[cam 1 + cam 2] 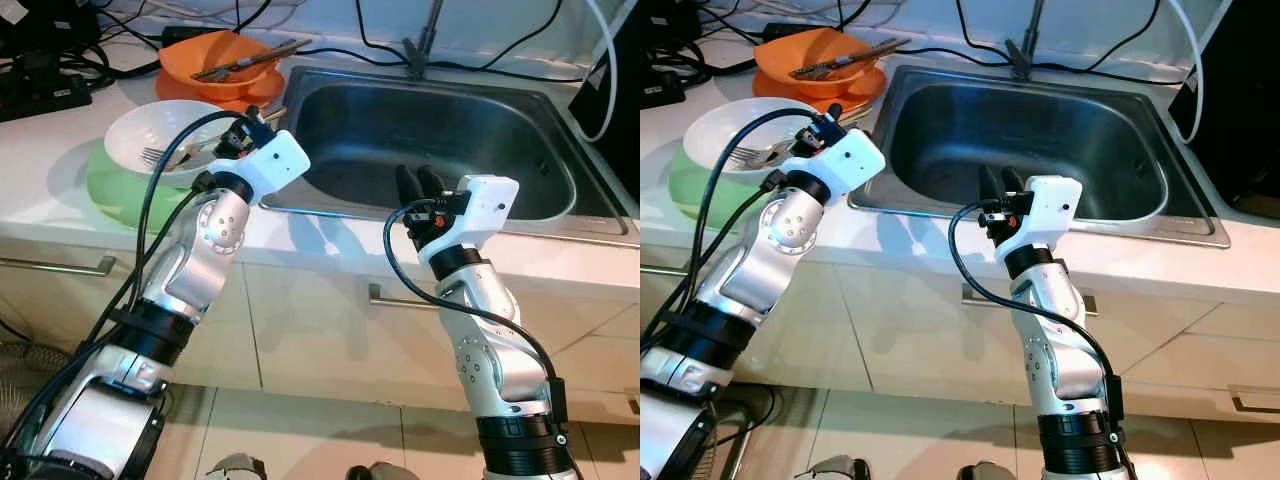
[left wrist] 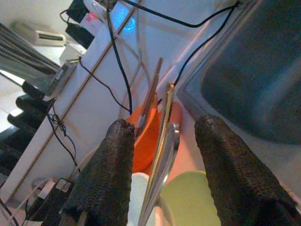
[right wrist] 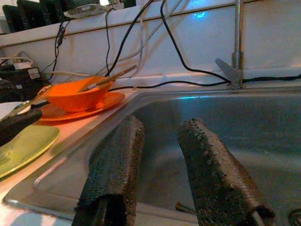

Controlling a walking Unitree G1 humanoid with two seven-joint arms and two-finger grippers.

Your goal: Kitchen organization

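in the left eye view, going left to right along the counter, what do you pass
Green plate with the white bowl on it → left claw → sink, with the right claw over its front rim.

I see my right claw [image 3: 160, 165], fingers apart, over the sink's [image 3: 263, 136] near rim. Beyond, on the tabletop [image 3: 75, 134], an orange bowl [image 3: 75, 98] holding utensils sits on an orange plate [image 3: 101, 104], beside a green plate [image 3: 23, 146]. A tap [image 3: 237, 42] stands behind.
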